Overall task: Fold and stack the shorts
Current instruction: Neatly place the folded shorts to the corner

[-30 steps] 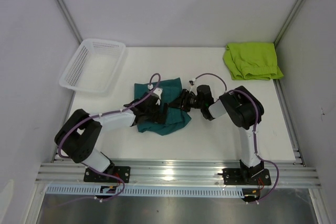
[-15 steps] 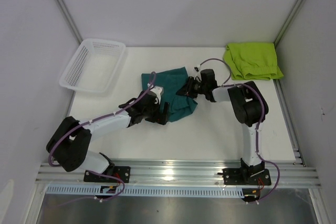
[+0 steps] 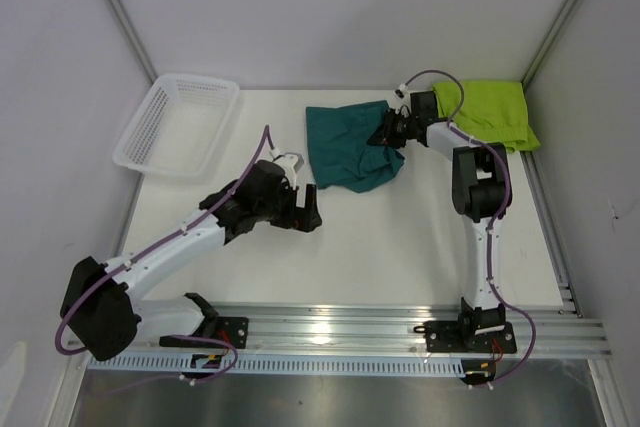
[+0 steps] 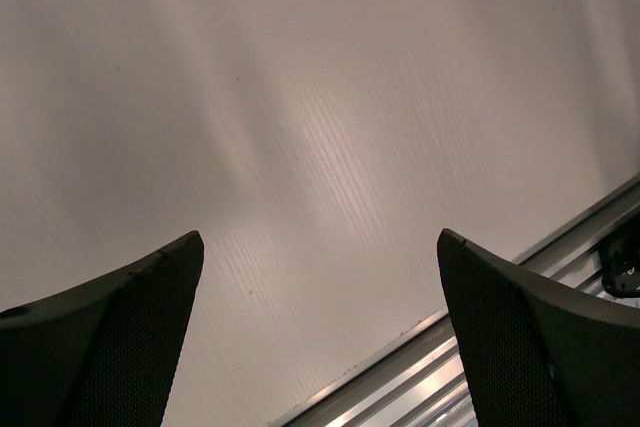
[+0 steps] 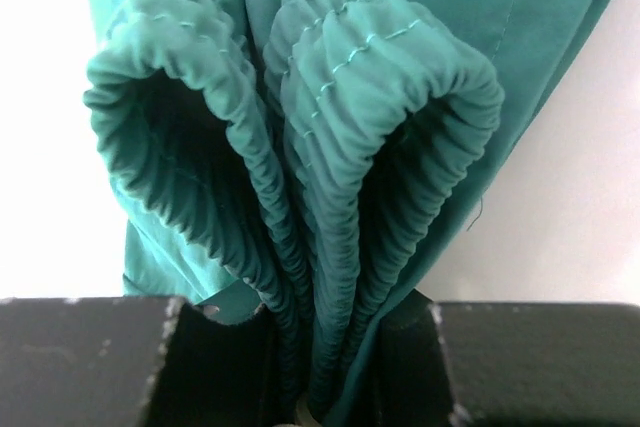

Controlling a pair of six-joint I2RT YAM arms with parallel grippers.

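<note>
The dark teal shorts (image 3: 345, 145) lie bunched at the back middle of the table. My right gripper (image 3: 385, 134) is shut on their right edge; in the right wrist view the gathered elastic waistband (image 5: 330, 177) is pinched between the black fingers (image 5: 500, 362). The lime green shorts (image 3: 482, 115) lie folded at the back right corner, just right of that gripper. My left gripper (image 3: 308, 211) hangs open over bare table, below and left of the teal shorts, with nothing between its fingers (image 4: 110, 337).
A white mesh basket (image 3: 178, 125) stands at the back left corner. The aluminium rail (image 3: 330, 327) runs along the table's near edge and shows in the left wrist view as the rail (image 4: 480, 347). White walls enclose the table.
My right gripper has dragged the teal shorts from the table's middle toward the back right, near the green shorts. My left arm has let the cloth slide away and pulled back slightly.
</note>
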